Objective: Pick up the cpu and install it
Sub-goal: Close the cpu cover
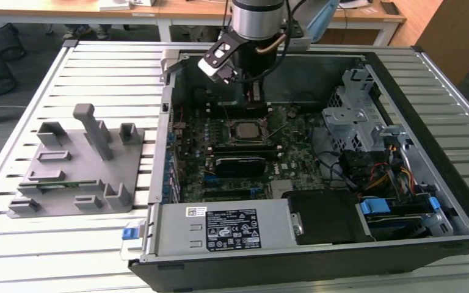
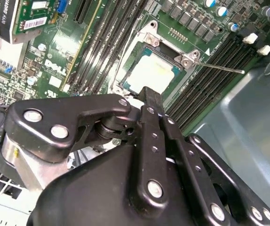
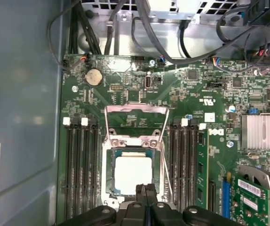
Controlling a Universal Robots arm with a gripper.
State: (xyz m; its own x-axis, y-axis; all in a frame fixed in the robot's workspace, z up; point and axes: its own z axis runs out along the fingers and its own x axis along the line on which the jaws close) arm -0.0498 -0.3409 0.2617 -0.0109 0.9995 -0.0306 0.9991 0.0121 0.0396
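Already we see the cpu (image 3: 132, 174) lying in its socket (image 3: 134, 141), our tool (image 3: 146, 187) closed on nothing over its edge

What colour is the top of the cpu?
Pale silver-grey; the cpu shows best in the first wrist view.

Exterior view: even, diffuse light from above, no hard shadows. Slatted table (image 1: 22, 244) bright and pale. Computer case (image 1: 300, 271) interior dimmer; motherboard (image 1: 292, 165) in soft shade beneath arm. Both wrist views: cpu (image 3: 132, 174) (image 2: 149, 73) lid washed near white by glare. Heatsink (image 3: 261, 132) fins also blown bright. Case wall (image 3: 22, 94) carries dull hazy sheen. Gripper (image 2: 151, 96) links black, rivets catching small highlights.
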